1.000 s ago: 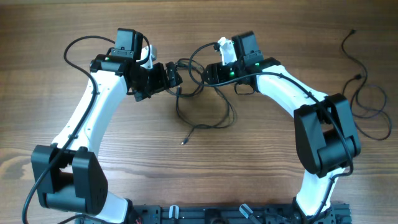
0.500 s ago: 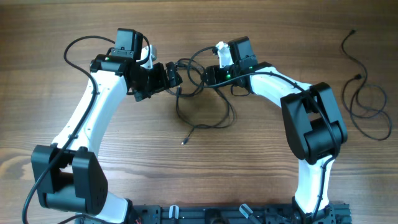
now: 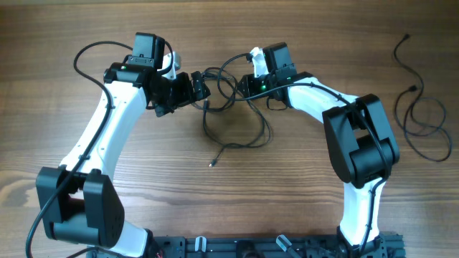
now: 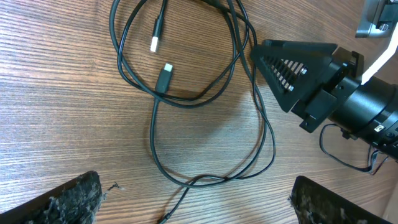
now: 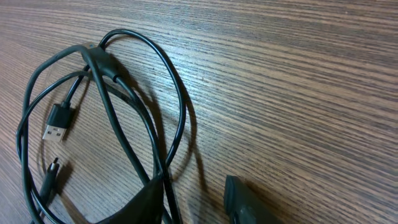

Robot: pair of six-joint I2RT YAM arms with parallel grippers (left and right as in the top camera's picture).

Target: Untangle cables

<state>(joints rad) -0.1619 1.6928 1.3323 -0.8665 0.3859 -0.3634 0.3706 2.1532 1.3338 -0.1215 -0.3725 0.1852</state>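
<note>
The cables [image 3: 231, 118] lie as a loose black tangle of loops on the wooden table between my two grippers. My left gripper [image 3: 201, 92] sits at the tangle's left edge, open wide. In the left wrist view one strand [image 4: 186, 182] crosses the gap between its fingers [image 4: 65, 200], touching neither. My right gripper [image 3: 241, 84] is at the tangle's upper right. In the right wrist view strands of the cables [image 5: 112, 81] run down beside its left finger [image 5: 146, 205]. A gap still shows across to the other finger, so the right gripper [image 5: 199, 204] is open.
A separate thin black cable [image 3: 423, 115] lies looped at the far right of the table. Two plug ends [image 4: 163, 76] rest inside the tangle's upper loop, and another plug end [image 3: 211, 164] trails toward the front. The right gripper's finger [image 4: 292, 65] shows in the left wrist view.
The right arm has shifted a little left toward the tangle and its jaws have narrowed. The left arm and the cables have not moved.
</note>
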